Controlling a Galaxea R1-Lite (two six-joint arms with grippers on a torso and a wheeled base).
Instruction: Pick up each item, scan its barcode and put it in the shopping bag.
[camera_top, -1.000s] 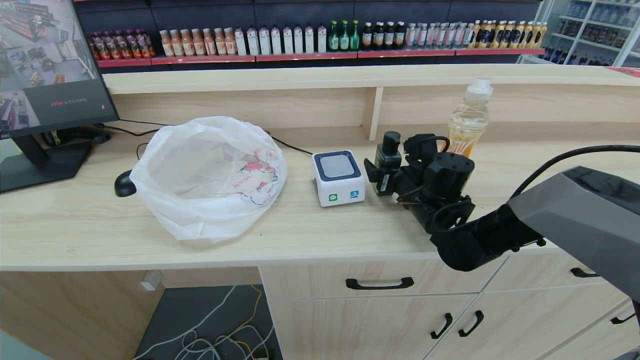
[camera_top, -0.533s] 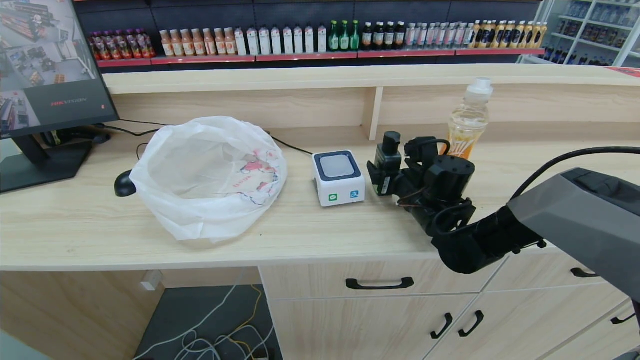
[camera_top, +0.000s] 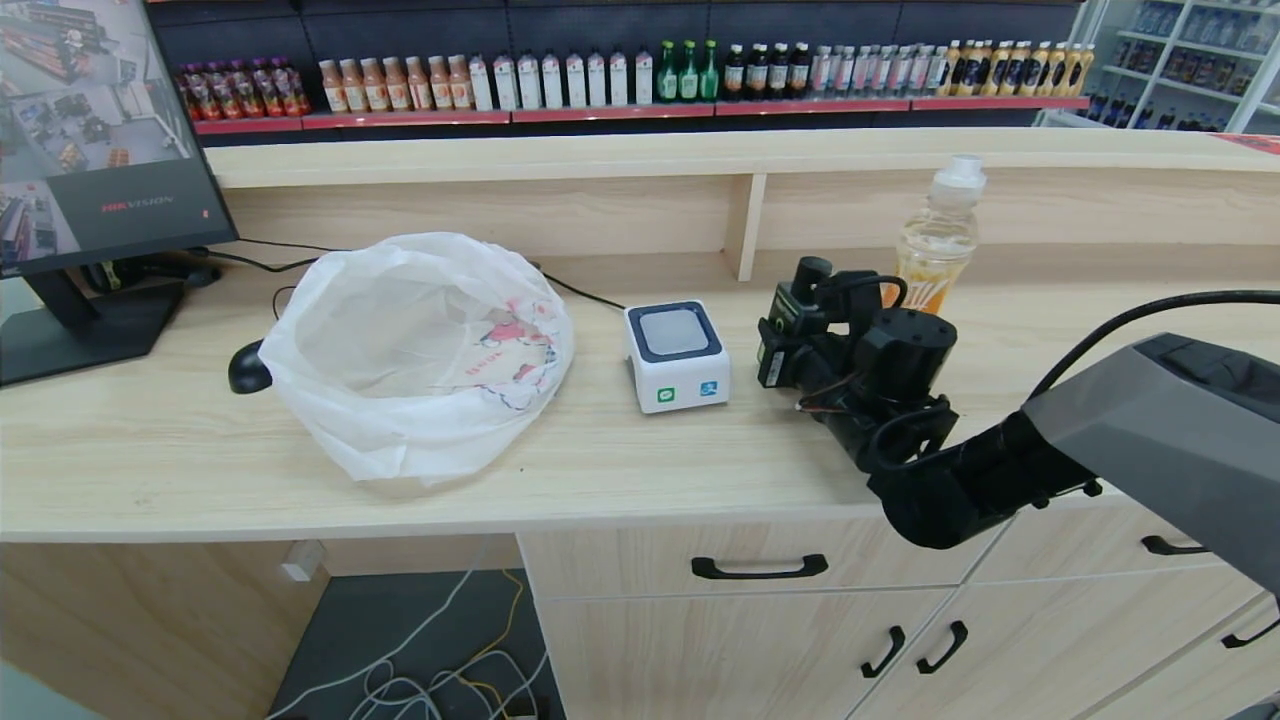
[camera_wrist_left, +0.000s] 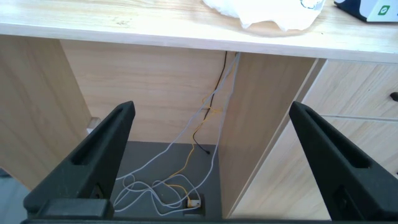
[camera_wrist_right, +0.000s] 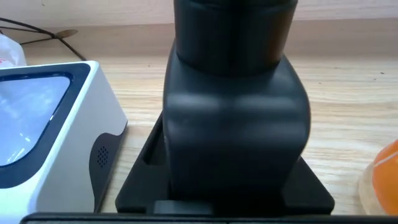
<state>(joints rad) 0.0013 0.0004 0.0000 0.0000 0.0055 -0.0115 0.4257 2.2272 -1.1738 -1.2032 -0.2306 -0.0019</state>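
Right gripper (camera_top: 788, 340), centre-right of frame: jaws clamped on dark bottle (camera_top: 803, 290), just right of scanner (camera_top: 675, 355). Step is likely the scan, so turn the barcode toward the scanner window and hold steady.

Left gripper (camera_wrist_left: 211, 155): jaws apart, just off counter (camera_top: 600, 460) edge.

Shopping bag (camera_top: 420, 350) gapes open, centre-left. Monitor (camera_top: 90, 130) upper left; stocked shelves (camera_top: 640, 75) along top.

A small black bottle (camera_top: 790, 312) (cap up, slightly tilted) sits clamped in the right gripper (camera_top: 785, 350) beside the white scanner (camera_top: 676, 352). The shopping bag (camera_top: 420, 345) lies open on the worktop (camera_top: 600, 460). An orange drink bottle (camera_top: 937, 240) stands upright.
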